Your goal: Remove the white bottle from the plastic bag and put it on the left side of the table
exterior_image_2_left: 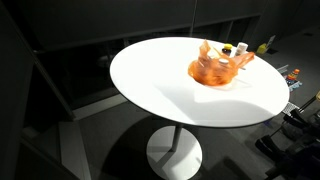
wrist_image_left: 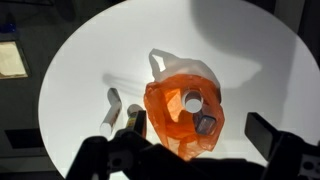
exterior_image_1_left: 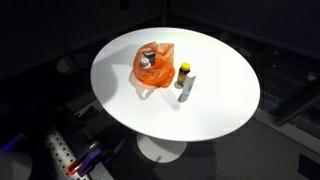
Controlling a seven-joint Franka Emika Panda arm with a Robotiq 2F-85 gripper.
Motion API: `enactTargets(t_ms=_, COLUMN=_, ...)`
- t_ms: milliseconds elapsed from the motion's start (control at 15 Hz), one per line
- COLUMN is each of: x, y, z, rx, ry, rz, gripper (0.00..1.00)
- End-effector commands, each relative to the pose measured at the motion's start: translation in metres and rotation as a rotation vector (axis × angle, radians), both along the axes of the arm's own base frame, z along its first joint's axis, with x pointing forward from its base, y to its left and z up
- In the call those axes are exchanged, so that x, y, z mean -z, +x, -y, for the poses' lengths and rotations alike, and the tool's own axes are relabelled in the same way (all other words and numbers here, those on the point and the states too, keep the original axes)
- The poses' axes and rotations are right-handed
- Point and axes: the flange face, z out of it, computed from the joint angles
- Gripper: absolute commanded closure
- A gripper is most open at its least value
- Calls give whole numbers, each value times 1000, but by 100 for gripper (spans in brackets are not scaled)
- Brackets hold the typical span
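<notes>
An orange plastic bag (exterior_image_1_left: 153, 66) sits near the middle of the round white table (exterior_image_1_left: 220, 110). It shows in both exterior views (exterior_image_2_left: 214, 67) and in the wrist view (wrist_image_left: 172, 122). The round white top of the white bottle (wrist_image_left: 193, 100) shows in the bag's open mouth, beside a dark grey item (wrist_image_left: 207, 123). In an exterior view a bit of white (exterior_image_2_left: 227, 49) shows at the bag's top. My gripper (wrist_image_left: 197, 135) appears only in the wrist view. It is open, empty and well above the bag, with the bag between its two fingers.
A small dark bottle with a yellow cap (exterior_image_1_left: 184, 73) stands upright next to the bag, also in the wrist view (wrist_image_left: 137, 119) and in an exterior view (exterior_image_2_left: 242, 48). The table edge (exterior_image_2_left: 130, 95) drops to a dark floor. Clutter (exterior_image_1_left: 80, 158) lies beside the table.
</notes>
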Motion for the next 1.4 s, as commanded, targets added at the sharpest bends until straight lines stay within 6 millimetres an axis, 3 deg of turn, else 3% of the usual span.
enactTargets(t_ms=0, x=16, y=45, z=-2, rx=-32, ry=-8, rz=-15, gripper=0)
enactTargets(t_ms=333, x=69, y=92, z=-4, rx=-74, ry=5, rz=-66, gripper=0)
enactTargets(t_ms=667, x=116, y=116, z=-3, rx=-67, ry=11, rz=-156, gripper=0)
enactTargets(t_ms=867, x=124, y=123, z=-3, rx=-60, ry=6, rz=-180, gripper=0)
enactTargets(t_ms=1000, x=131, y=117, z=-5, rx=-54, ry=7, rz=-172, gripper=0)
enactTargets(t_ms=1333, x=130, y=119, z=-5, rx=-54, ry=7, rz=-172, gripper=0)
